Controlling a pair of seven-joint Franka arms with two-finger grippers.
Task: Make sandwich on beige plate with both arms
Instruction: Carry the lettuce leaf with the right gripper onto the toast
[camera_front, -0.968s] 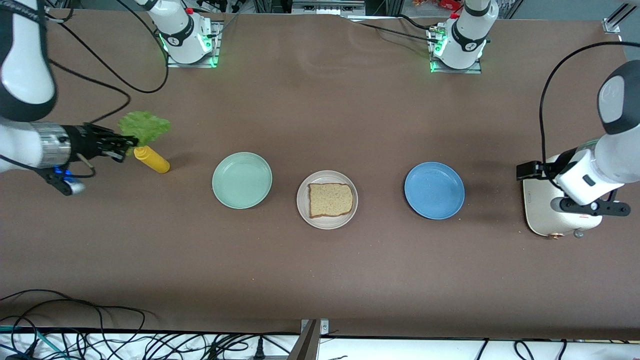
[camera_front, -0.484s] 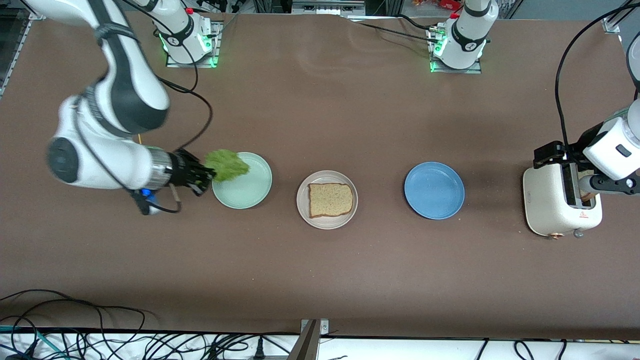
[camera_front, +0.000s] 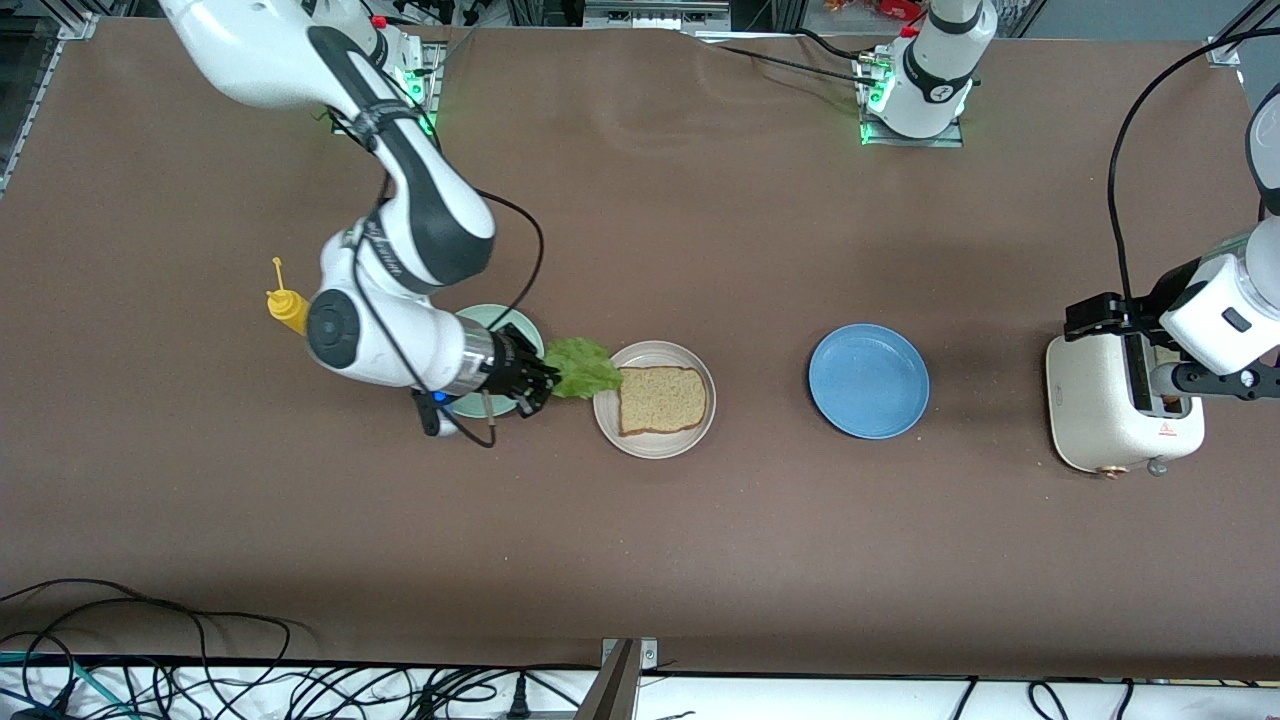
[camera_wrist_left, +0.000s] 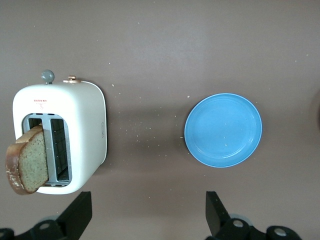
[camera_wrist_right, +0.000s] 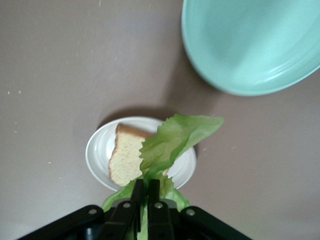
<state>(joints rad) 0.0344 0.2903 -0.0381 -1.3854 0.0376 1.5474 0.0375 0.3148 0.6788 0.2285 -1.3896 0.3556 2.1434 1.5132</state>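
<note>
I have the lettuce leaf (camera_front: 583, 368) pinched in my right gripper (camera_front: 540, 379), fingers closed tight on its stem end, and I am carrying it in the air over the gap between the mint green plate (camera_front: 523, 331) and the beige plate (camera_front: 655, 439), the leaf's tip just reaching the beige plate's rim. In my right wrist view the leaf (camera_wrist_right: 172, 142) hangs out from my closed fingers (camera_wrist_right: 145, 192) and partly covers the plate below. One bread slice (camera_front: 661, 399) already lies flat on the beige plate, so I judge the base of the sandwich done and the lettuce layer about to follow: I need to bring the leaf on over the bread and let it go there. My left gripper (camera_wrist_left: 148, 212) hangs open and empty above the table near the toaster (camera_front: 1105, 418), which stands at the left arm's end of the table; my left wrist view shows the second bread slice (camera_wrist_left: 27, 161) sticking up tilted out of a toaster slot (camera_wrist_left: 37, 150), not yet taken. That slice remains to be lifted out and laid on top of the lettuce. The blue plate (camera_front: 868, 380) sits bare between the beige plate and the toaster, and a yellow mustard bottle (camera_front: 287, 309) stands toward the right arm's end.
</note>
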